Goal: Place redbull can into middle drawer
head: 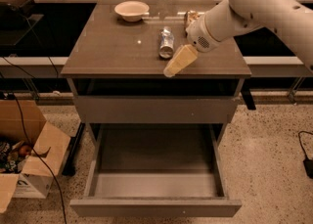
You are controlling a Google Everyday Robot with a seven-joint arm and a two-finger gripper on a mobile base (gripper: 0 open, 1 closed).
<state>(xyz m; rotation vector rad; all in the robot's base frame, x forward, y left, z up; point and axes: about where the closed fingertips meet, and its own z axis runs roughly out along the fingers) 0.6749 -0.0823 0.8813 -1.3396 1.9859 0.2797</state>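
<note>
The redbull can (167, 42), slim, silver and blue, lies on its side on the brown cabinet top (112, 47), near the middle. My gripper (174, 66) hangs over the top's front edge, just to the front right of the can and apart from it, holding nothing that I can see. The middle drawer (156, 169) is pulled fully out below, and its deep grey box has nothing in it.
A stubbier can (191, 18) lies behind my arm at the back right of the top. A cream bowl (131, 10) stands at the back. A shut grey drawer front (154, 109) sits above the open drawer. An open cardboard box (24, 164) and cables lie on the floor at the left.
</note>
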